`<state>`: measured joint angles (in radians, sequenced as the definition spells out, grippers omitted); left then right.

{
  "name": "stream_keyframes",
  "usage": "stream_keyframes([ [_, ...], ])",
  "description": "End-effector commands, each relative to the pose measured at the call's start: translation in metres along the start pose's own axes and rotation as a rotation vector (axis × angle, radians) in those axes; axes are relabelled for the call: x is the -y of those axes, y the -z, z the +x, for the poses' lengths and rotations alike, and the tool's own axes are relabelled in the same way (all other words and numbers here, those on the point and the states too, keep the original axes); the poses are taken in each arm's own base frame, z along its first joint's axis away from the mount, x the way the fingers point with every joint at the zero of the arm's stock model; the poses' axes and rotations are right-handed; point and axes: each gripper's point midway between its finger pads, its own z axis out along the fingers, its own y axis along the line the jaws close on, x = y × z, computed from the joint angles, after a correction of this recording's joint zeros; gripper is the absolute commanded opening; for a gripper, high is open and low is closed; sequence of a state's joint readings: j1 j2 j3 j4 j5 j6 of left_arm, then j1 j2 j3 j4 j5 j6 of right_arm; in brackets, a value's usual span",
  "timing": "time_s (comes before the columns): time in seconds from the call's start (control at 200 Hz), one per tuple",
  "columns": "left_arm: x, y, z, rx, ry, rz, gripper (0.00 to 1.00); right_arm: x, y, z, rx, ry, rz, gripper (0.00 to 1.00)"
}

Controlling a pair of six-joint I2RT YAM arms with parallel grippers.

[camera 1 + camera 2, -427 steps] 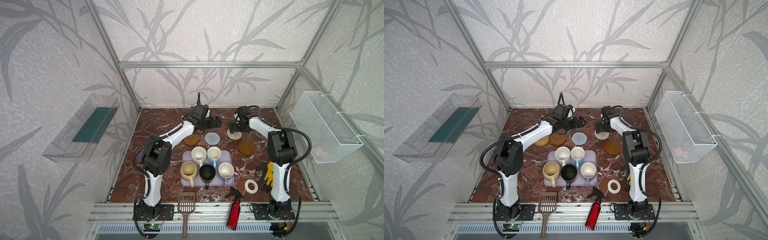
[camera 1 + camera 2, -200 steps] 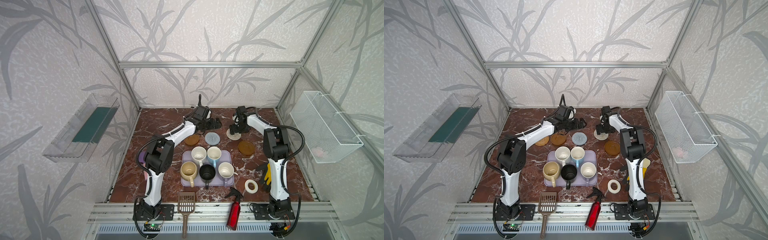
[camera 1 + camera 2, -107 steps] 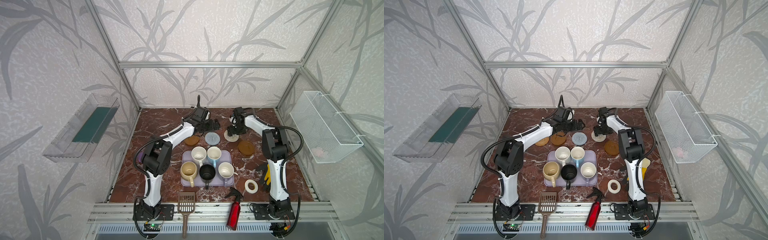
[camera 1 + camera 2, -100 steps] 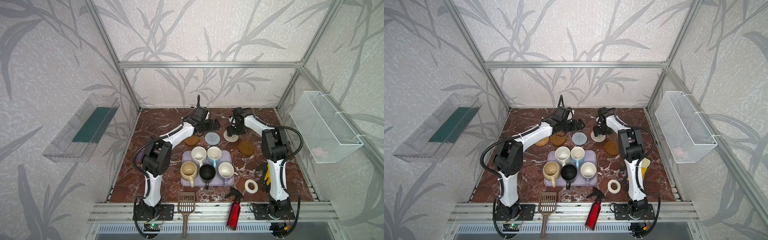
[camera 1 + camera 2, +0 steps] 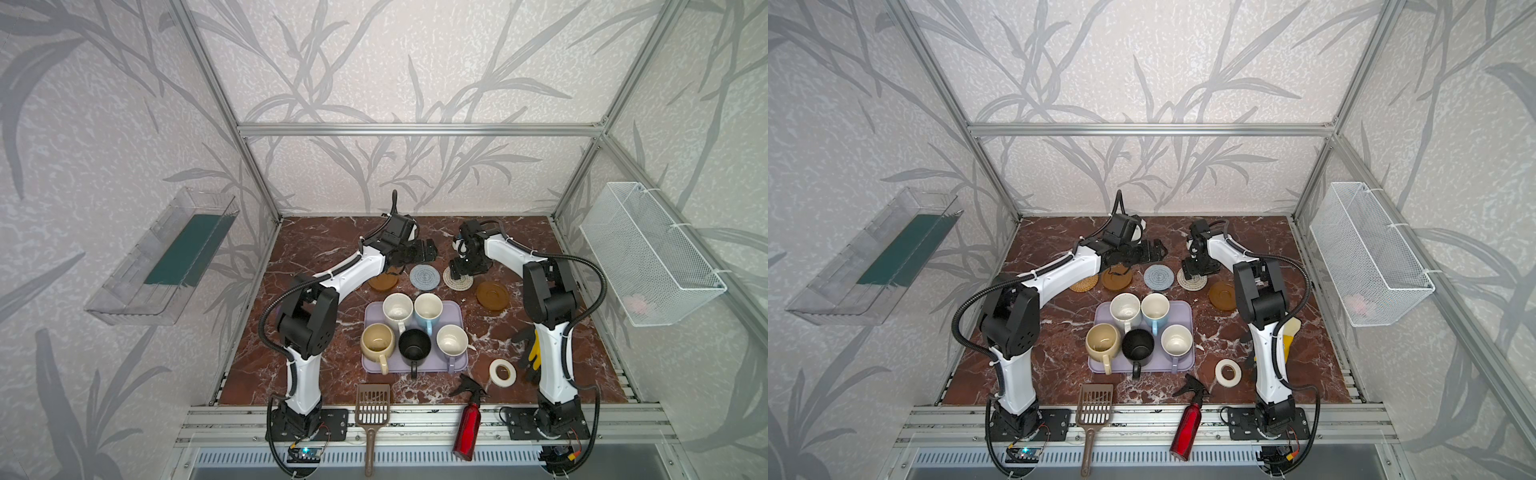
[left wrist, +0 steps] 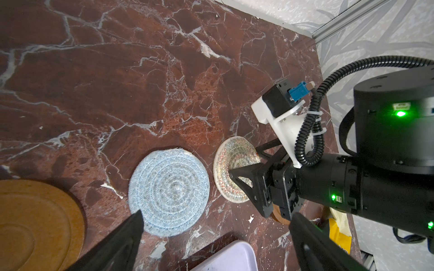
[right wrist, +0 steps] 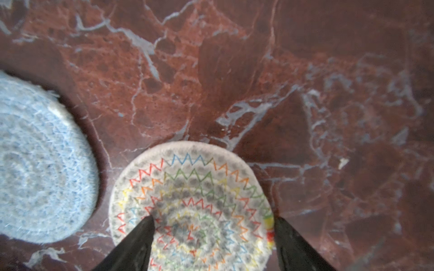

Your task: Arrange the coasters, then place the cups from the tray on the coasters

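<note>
The table (image 5: pixel 324 249) lay bare from behind the coasters to the back edge, and also to the tray's left. In front of the tray, one scoop (image 5: pixel 372 401) and one bottle (image 5: pixel 467 424) crossed the front edge. The tray held all five cups (image 5: pixel 414 345), packed close. Just behind it ran a row of five coasters: tan coaster (image 5: pixel 1084 285), amber coaster (image 5: pixel 1116 279), blue coaster (image 5: pixel 1158 277), cream coaster (image 5: pixel 1192 283) and second amber coaster (image 5: pixel 1223 296), with small gaps between them. The left gripper (image 6: pixel 216 214) hung behind the tray, spread wide and empty. The right gripper (image 7: pixel 213 220), jaws apart, straddled the cream coaster, one finger over its weave and the other at its rim.
</note>
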<state>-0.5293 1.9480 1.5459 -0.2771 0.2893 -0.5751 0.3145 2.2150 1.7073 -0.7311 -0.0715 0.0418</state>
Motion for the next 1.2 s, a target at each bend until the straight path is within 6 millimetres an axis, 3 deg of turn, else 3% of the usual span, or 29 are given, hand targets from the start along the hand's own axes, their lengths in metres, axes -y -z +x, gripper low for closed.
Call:
stream_keyframes([
  [0.0,0.009,0.02,-0.009,0.04,-0.026,0.007,0.99,-0.003,-0.001,0.024,-0.08,-0.004,0.003,0.79],
  [0.35,0.009,0.02,-0.009,0.043,-0.026,0.01,0.99,-0.002,0.018,0.002,0.005,0.002,0.022,0.82],
  [0.56,0.011,0.023,-0.011,0.049,-0.026,0.012,0.99,0.0,0.046,-0.022,0.097,0.001,0.046,0.84],
  [0.72,0.015,0.033,-0.016,0.075,-0.021,0.016,0.99,-0.005,0.072,-0.03,0.168,0.001,0.038,0.9],
  [0.935,0.02,0.055,-0.02,0.108,-0.003,0.021,0.99,-0.007,0.116,-0.019,0.271,-0.005,0.044,0.96],
  [0.98,0.023,0.059,-0.019,0.108,0.003,0.029,0.99,-0.007,0.127,-0.013,0.291,-0.009,0.048,1.0],
  [1.195,0.039,0.081,-0.014,0.116,0.001,0.068,1.0,0.002,0.178,0.029,0.391,-0.049,0.092,0.99],
])
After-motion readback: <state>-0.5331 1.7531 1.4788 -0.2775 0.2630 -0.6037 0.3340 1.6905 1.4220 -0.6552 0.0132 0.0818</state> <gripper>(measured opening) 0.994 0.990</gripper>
